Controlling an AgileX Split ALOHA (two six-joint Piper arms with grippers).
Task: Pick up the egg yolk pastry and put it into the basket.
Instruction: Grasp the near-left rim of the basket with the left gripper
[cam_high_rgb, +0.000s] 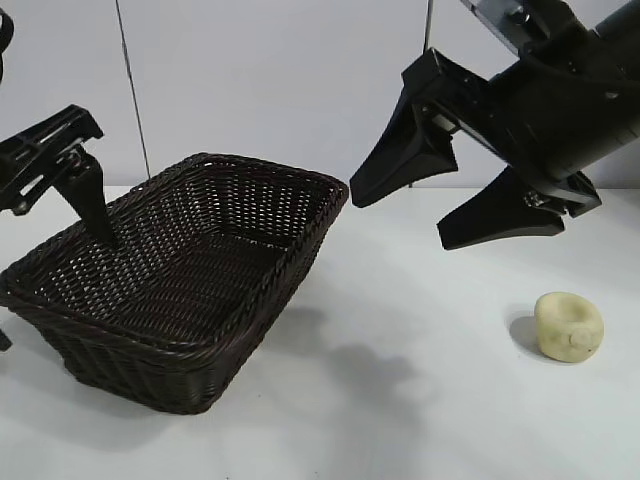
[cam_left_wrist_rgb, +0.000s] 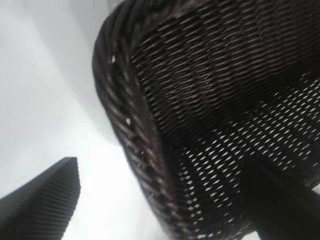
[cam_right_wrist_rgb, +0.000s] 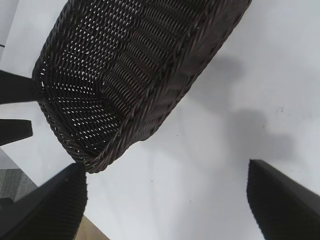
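Pastry (cam_high_rgb: 569, 324) on table (cam_high_rgb: 400, 400), below spread right gripper (cam_high_rgb: 455, 205); spread left gripper (cam_high_rgb: 60, 210) astride basket (cam_high_rgb: 180, 280) rim.

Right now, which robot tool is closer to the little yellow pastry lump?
Right. The right tool hangs open above the small pale yellow pastry lump; the left tool is far off at the dark wicker basket.

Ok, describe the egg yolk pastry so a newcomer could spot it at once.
Start at the dark wicker basket on the white table. Look across to the far side, under the right arm's open tool. The egg yolk pastry lies there alone: a small pale yellow dimpled lump.
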